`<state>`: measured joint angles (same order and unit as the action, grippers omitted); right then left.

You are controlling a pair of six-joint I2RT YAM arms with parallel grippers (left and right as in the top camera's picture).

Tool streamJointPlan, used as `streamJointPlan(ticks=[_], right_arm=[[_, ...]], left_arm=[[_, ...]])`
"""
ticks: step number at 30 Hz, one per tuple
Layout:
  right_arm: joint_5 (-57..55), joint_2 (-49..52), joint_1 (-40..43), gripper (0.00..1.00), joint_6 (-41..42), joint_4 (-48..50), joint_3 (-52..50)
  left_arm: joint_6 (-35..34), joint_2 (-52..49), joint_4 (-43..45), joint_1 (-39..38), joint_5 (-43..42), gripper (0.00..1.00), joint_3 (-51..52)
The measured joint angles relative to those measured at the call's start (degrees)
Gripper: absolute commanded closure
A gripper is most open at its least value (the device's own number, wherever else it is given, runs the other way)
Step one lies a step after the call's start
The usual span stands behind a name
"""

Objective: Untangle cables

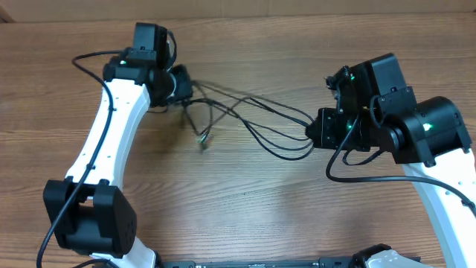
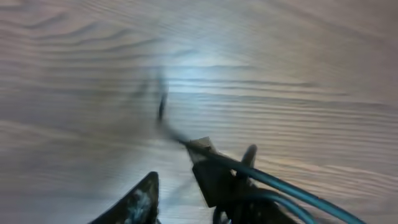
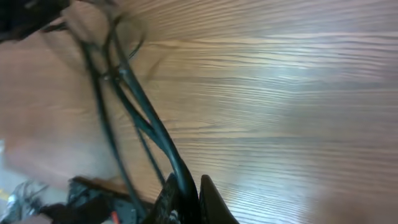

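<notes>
Spanning the middle of the table, the cables run in loose black loops between your left gripper, left of the table's centre, and your right gripper, over its right side. Plug ends sit near the table's centre. In the right wrist view your right fingers are pressed together, pinching the cables high over the table. The left wrist view is blurred: one finger shows with a cable and plug beside it, and that gripper is partly open.
</notes>
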<state>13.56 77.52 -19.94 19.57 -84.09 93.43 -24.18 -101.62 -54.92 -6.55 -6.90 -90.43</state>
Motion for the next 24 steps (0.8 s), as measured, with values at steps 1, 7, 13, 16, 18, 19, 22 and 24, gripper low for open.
streamJointPlan(ticks=[1,7,13,16,18,19,22,24], right_arm=[[-1.62,0.0,-0.15,0.96,0.98,-0.02,0.0],[-6.54,0.02,-0.46,0.96,4.02,0.04,0.0],[-7.63,0.68,-0.35,0.96,3.26,-0.44,0.0],[-11.02,0.81,2.51,0.96,3.28,-2.29,0.0],[-12.55,0.81,5.31,0.96,3.58,-2.12,0.0],[-13.05,0.81,6.51,0.96,3.74,-2.12,0.0],[-11.98,0.81,10.16,0.96,3.28,-0.7,0.0],[-8.68,0.87,10.43,0.96,1.2,1.09,0.0]], left_arm=[[1.03,0.24,-1.05,0.31,1.77,0.51,-0.02],[6.32,0.35,-5.53,2.21,4.61,0.4,-0.02],[10.51,0.37,-8.2,3.02,5.77,0.36,-0.02],[10.88,0.42,-8.61,5.7,10.1,0.34,-0.02],[10.75,0.57,-9.09,9.25,11.65,0.34,-0.07],[10.71,0.7,-9.44,10.71,12.11,0.35,-0.09],[11.37,2.03,-9.75,13.81,9.79,0.41,-0.28],[14.4,3.56,-9.75,13.46,3.08,0.44,-0.61]])
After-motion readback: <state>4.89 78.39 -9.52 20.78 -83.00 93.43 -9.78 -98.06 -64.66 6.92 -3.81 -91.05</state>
